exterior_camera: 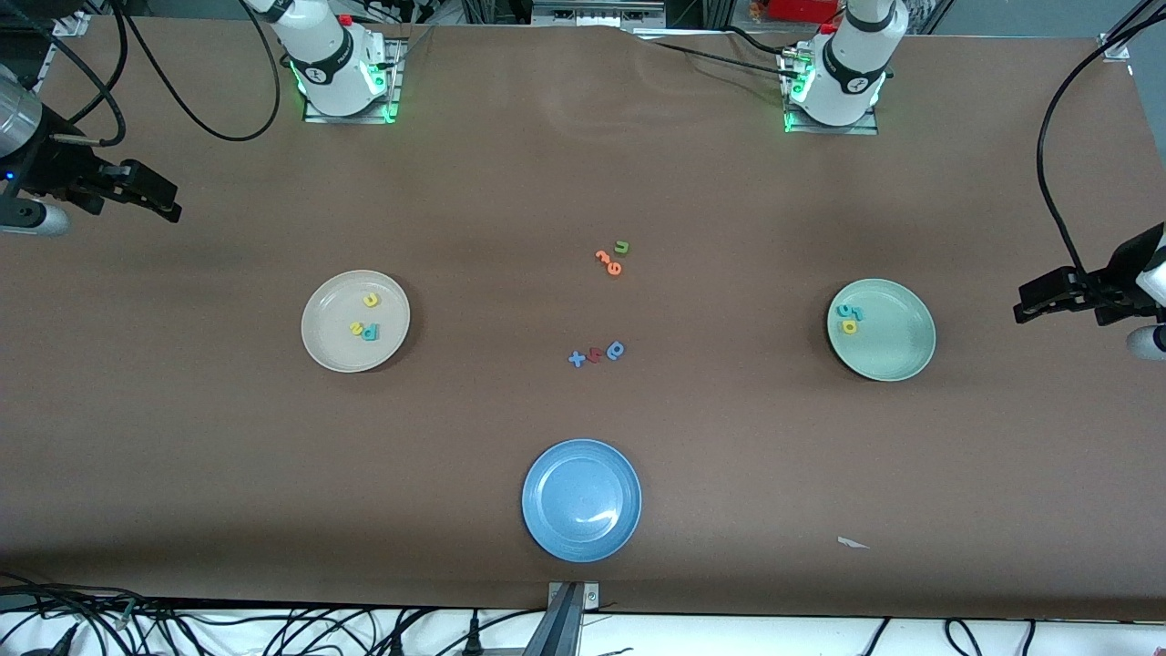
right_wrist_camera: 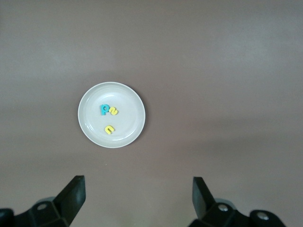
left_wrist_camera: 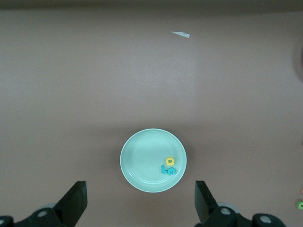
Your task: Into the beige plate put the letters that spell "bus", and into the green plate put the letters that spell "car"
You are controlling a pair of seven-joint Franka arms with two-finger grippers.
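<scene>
The beige plate lies toward the right arm's end of the table. In it are the yellow "u", the yellow "s" and the teal "b". The green plate lies toward the left arm's end. It holds the yellow "a" with the teal "c" and teal "r" touching beside it. My right gripper hangs open and empty past the beige plate. My left gripper hangs open and empty past the green plate.
A blue plate sits nearest the front camera, at the middle. Loose letters lie mid-table: two orange ones with a green "u", and a blue "x", a red letter and a blue "a". A white scrap lies near the front edge.
</scene>
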